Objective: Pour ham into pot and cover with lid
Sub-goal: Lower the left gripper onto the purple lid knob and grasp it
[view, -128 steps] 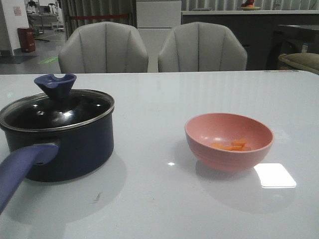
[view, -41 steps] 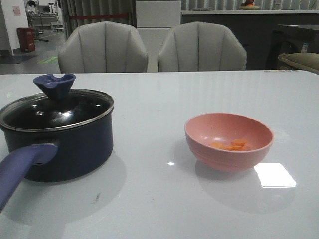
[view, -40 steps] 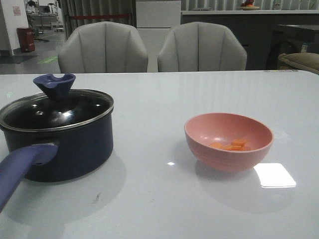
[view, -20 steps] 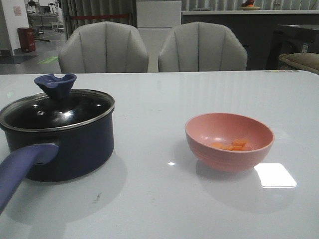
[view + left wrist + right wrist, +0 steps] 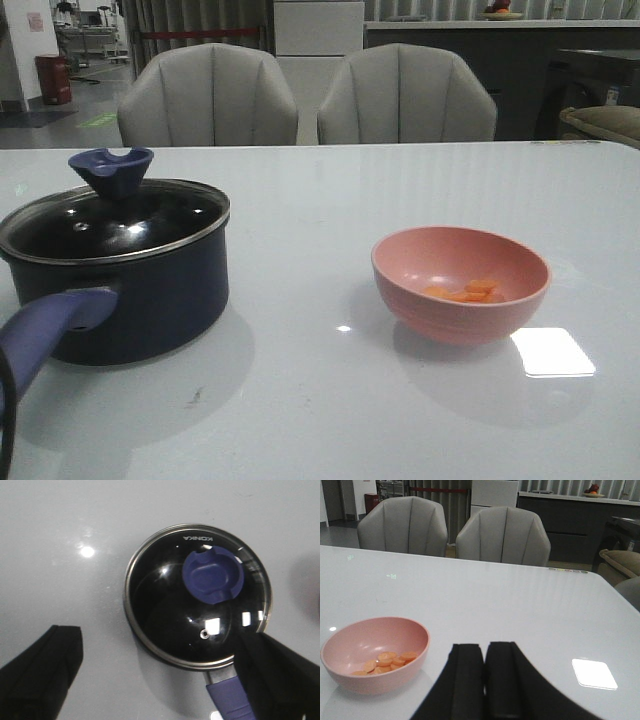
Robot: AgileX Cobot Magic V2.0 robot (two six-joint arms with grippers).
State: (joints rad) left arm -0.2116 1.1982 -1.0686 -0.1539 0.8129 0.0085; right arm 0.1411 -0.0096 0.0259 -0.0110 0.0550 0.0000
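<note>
At the left of the front view the lid (image 5: 112, 215) sits on the pot (image 5: 130, 290); the ham lies in the pink bowl (image 5: 460, 283) at right. The left gripper (image 5: 150, 675), spread wide, hangs above the lid; the right gripper (image 5: 484, 652) is clenched, empty. Uncovering comes first: grip the blue knob (image 5: 212, 576).
</note>
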